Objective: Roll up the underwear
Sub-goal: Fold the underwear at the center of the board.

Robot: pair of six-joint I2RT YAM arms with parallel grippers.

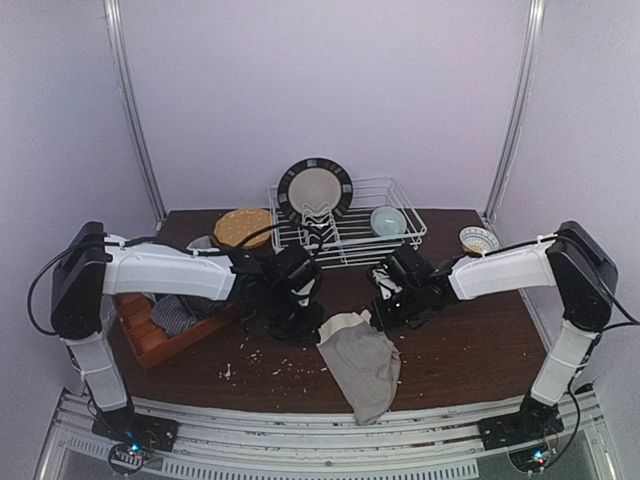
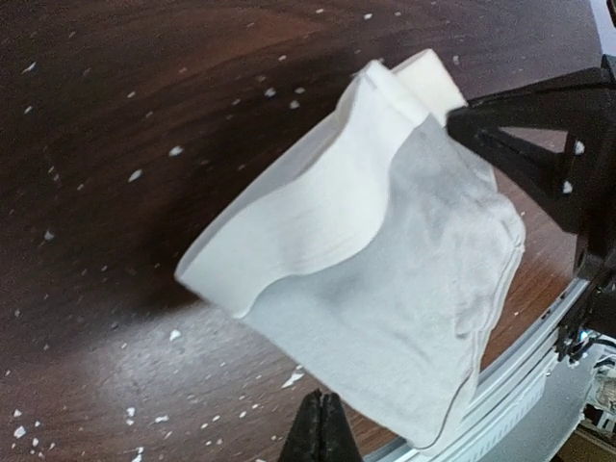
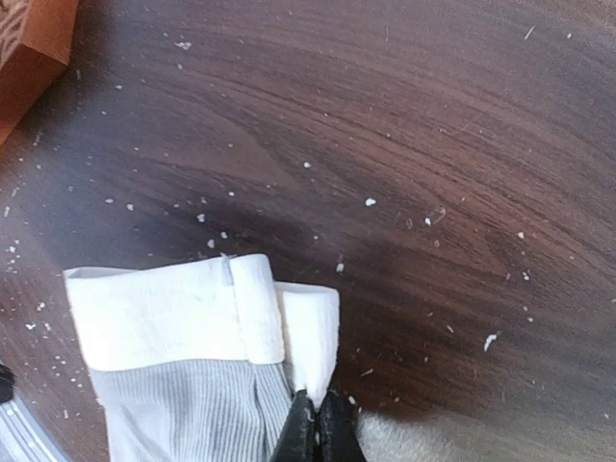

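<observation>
Table (image 1: 470, 350): right and near-left stretches lying open, only crumbs scattering there.
Rack (image 1: 400, 240): blocking the far middle, plate (image 1: 315, 188) standing upright in it, bowl (image 1: 388, 220) sitting beside.
Woven dish (image 1: 243, 227): crowding the rack's left end.
Small bowl (image 1: 478, 239): sitting at the far right corner, behind the right arm.
Box (image 1: 135, 335): filling the left side under the left arm.
Underwear (image 1: 362, 365): covering the near centre, hanging over the edge.
Left gripper (image 2: 318, 435) and right gripper (image 3: 316, 423): meeting close at centre, leaving only a narrow gap between them.
</observation>
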